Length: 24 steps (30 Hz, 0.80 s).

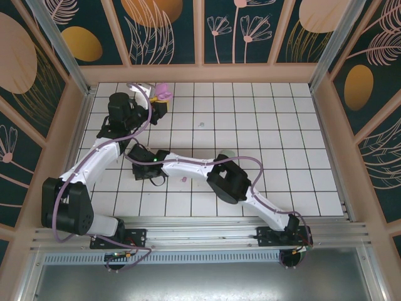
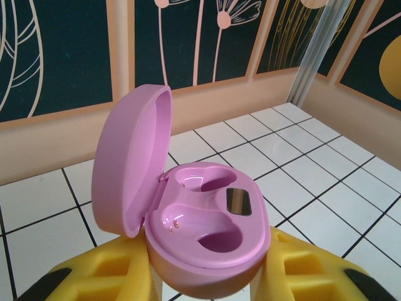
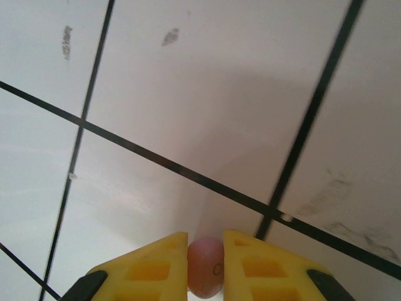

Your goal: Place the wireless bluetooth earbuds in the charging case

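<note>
The right pincer [image 3: 205,239], closed on the pink earbud [image 3: 205,271] low over the desk [image 3: 188,94], sits well apart on the near side of the charging case [image 2: 207,219], which the left pincer [image 2: 207,279] clamps with lid [image 2: 125,169] open and empty sockets [image 2: 219,237] facing up.

No writing, brand, number or sign can be read anywhere. The small pink-purple pebble-shaped earbud [image 3: 205,273] carries a faint curved dark mark on its face, too blurred to make out as a letter. The glossy pink oval plastic charging case [image 2: 200,271], with its lid up, has a small dark mirror-like rectangular panel [image 2: 238,202] set beside its two wells. The panel gives only a plain reflection, nothing legible.
</note>
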Each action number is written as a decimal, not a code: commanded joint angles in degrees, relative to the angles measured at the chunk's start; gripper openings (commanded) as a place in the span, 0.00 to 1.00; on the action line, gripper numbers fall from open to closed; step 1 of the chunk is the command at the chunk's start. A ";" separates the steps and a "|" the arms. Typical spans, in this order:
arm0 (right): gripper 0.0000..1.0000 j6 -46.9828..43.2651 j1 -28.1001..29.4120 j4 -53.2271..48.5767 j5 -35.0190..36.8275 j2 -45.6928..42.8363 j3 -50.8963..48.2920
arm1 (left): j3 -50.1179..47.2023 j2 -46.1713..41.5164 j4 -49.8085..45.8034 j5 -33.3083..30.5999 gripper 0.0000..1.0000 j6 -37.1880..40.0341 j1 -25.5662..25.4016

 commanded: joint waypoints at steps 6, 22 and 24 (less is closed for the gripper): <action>0.16 -4.07 -1.31 0.12 5.94 -12.25 -12.01 | -1.77 -3.87 -2.45 1.05 0.03 2.60 0.40; 0.16 -2.78 -9.25 3.79 7.63 -41.19 -43.93 | -14.22 -12.38 3.81 6.19 0.04 0.89 0.34; 0.16 -2.99 -11.12 3.61 6.76 -44.37 -46.66 | -16.82 -13.71 5.35 7.67 0.04 0.65 0.34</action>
